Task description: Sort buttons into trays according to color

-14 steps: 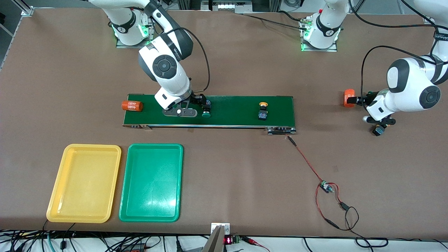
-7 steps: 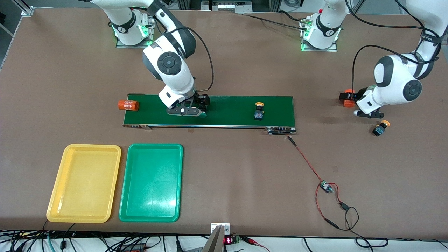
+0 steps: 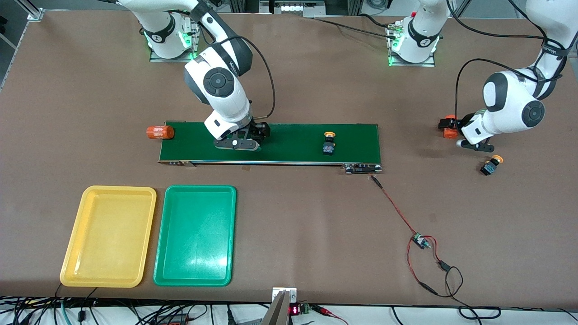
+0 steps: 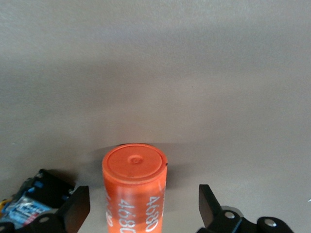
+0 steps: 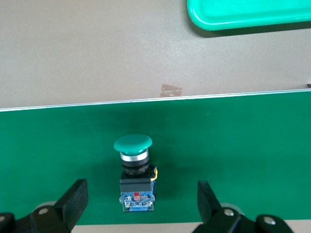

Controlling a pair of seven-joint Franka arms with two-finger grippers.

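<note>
A green button (image 5: 133, 160) lies on its side on the belt between the fingers of my open right gripper (image 5: 141, 194); neither finger touches it. From the front camera that gripper (image 3: 256, 135) hides it. A yellow button (image 3: 328, 143) rides the belt nearer the left arm's end. Another yellow button (image 3: 490, 165) lies on the table close to my left gripper (image 3: 454, 130), and its body (image 4: 29, 206) shows at the left wrist view's edge. My left gripper (image 4: 143, 201) is open around an orange cylinder (image 4: 134, 189) with gaps on both sides. The yellow tray (image 3: 119, 188) and green tray (image 3: 201, 188) lie nearer the camera.
The dark-green conveyor belt (image 3: 293, 151) runs across the table's middle. A second orange cylinder (image 3: 159, 132) lies at its end toward the right arm. A red-black wire with a small board (image 3: 420, 241) trails from the belt's other end. The green tray's corner (image 5: 248, 14) shows in the right wrist view.
My left gripper moved down around the orange cylinder. The belt's yellow button and the other cylinder slid toward the right arm's end. My right gripper now covers the green button.
</note>
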